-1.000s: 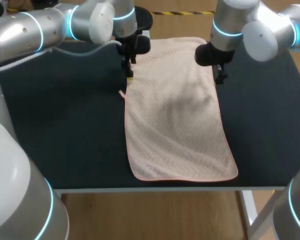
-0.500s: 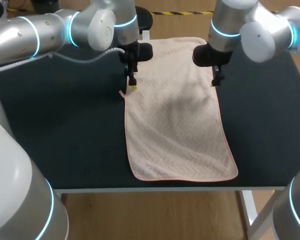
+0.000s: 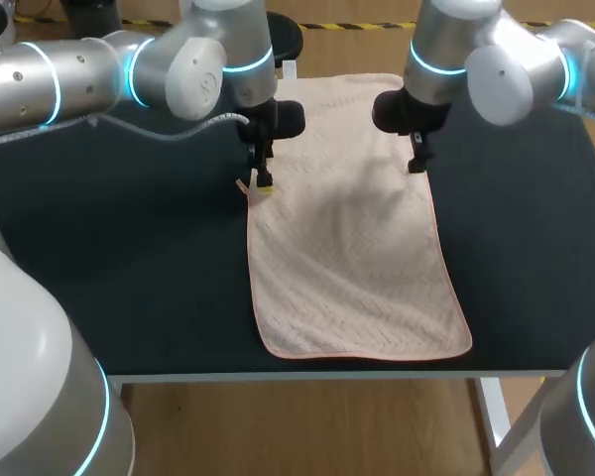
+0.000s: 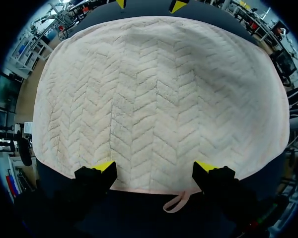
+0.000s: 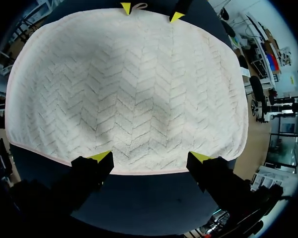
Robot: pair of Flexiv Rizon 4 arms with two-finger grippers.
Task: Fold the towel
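Gaping wide at opposite towel (image 3: 352, 248) edges, left tool (image 4: 156, 166), right tool (image 5: 151, 157), both empty

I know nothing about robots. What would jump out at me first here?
A pale pink towel with a zigzag weave lies flat on the dark table, reaching almost to its front edge. Over its far half, the left gripper stands open at the towel's left edge, by a small loop, and the right gripper open at its right edge.
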